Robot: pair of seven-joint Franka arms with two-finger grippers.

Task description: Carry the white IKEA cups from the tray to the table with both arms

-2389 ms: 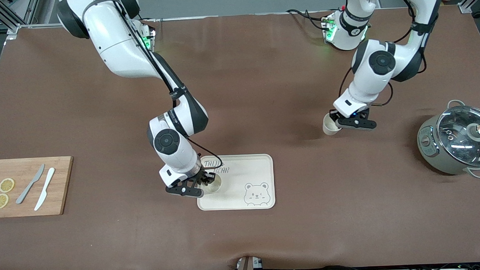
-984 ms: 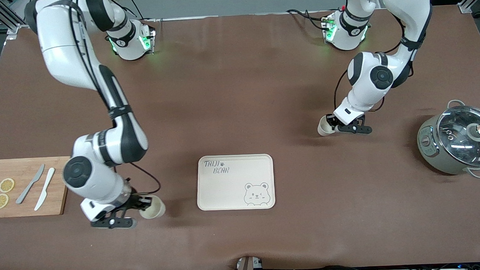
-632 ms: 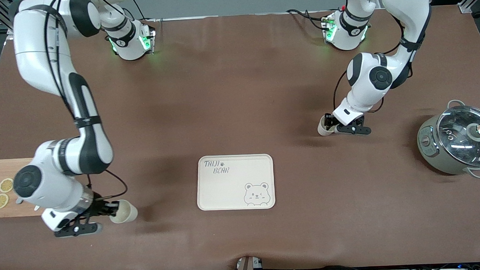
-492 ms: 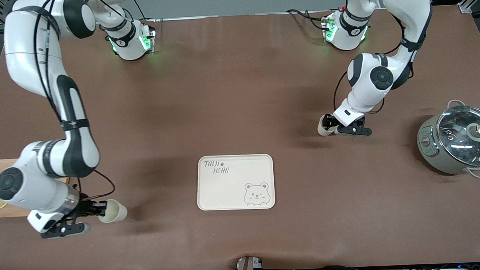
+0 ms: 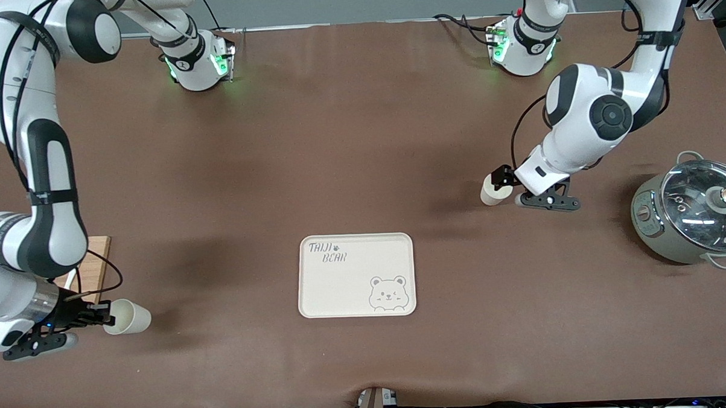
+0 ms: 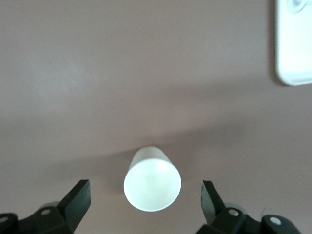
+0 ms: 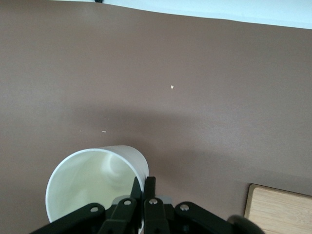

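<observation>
One white cup (image 5: 490,192) stands on the brown table, farther from the front camera than the bear tray. My left gripper (image 5: 501,183) is open above it; in the left wrist view the cup (image 6: 152,179) sits between the fingertips (image 6: 78,199), apart from both. My right gripper (image 5: 103,316) is shut on the rim of the second white cup (image 5: 129,316) and holds it tilted well above the table at the right arm's end, beside the cutting board. In the right wrist view the fingers (image 7: 146,187) pinch the wall of this cup (image 7: 90,183).
The cream bear tray (image 5: 356,275) lies mid-table with nothing on it; its corner shows in the left wrist view (image 6: 295,44). A wooden cutting board (image 5: 94,261) is mostly hidden under the right arm. A pot with a glass lid (image 5: 692,210) stands at the left arm's end.
The right arm carried its cup from the tray toward the right arm's end of the table. The left gripper let go of its cup, which now stands on the table, and the arm rose.
</observation>
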